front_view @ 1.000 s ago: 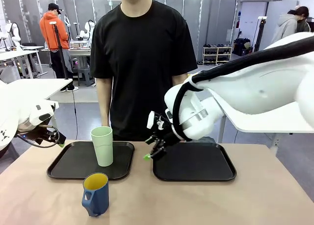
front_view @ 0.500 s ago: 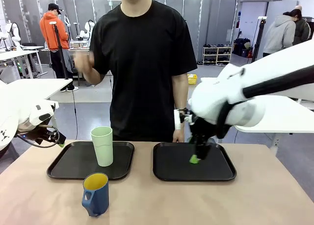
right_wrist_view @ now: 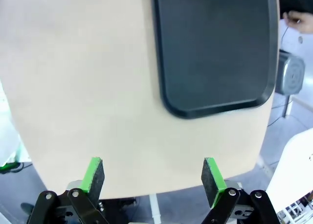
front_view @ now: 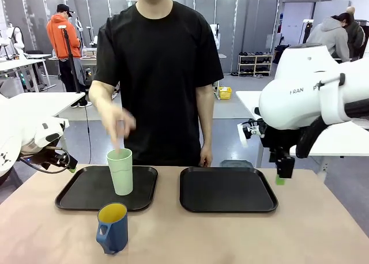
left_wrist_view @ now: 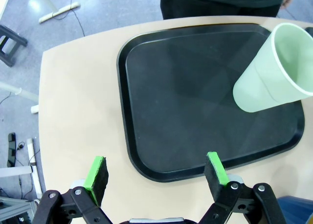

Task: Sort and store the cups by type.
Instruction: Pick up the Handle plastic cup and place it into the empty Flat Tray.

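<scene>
the tall pale mint-green handleless tumbler (front_view: 120, 170) stands on the right half of the left black plastic tray (front_view: 81, 196), about midway between its near and far edges. the short dark blue mug with a yellow inside (front_view: 113, 226) stands on the bare tan table (front_view: 242, 235), just in front of that tray's near rim.

the left gripper (left_wrist_view: 159, 168) hangs off the table's left end with its green-padded fingers (left_wrist_view: 96, 172) spread wide and nothing between them. in the left wrist view the tumbler (left_wrist_view: 271, 72) lies well ahead of the fingers and off to one side of them, across most of the tray (left_wrist_view: 186, 101). the right gripper (front_view: 281, 174) hangs with its fingers pointing down by the far right corner of the right black tray (front_view: 228, 190), well apart from both cups. its fingers (right_wrist_view: 93, 174) are also spread, holding nothing, with that tray (right_wrist_view: 215, 48) ahead of them.

the tumbler is upright, long axis vertical, wide mouth up and narrow base on the tray. the mug is upright too, mouth up, its handle turned toward the robot's left and slightly toward the camera.

a person's hand (front_view: 120, 125), blurred, is just above the tumbler's mouth. the person's other hand (front_view: 204, 156) hangs behind the table's far edge.
</scene>
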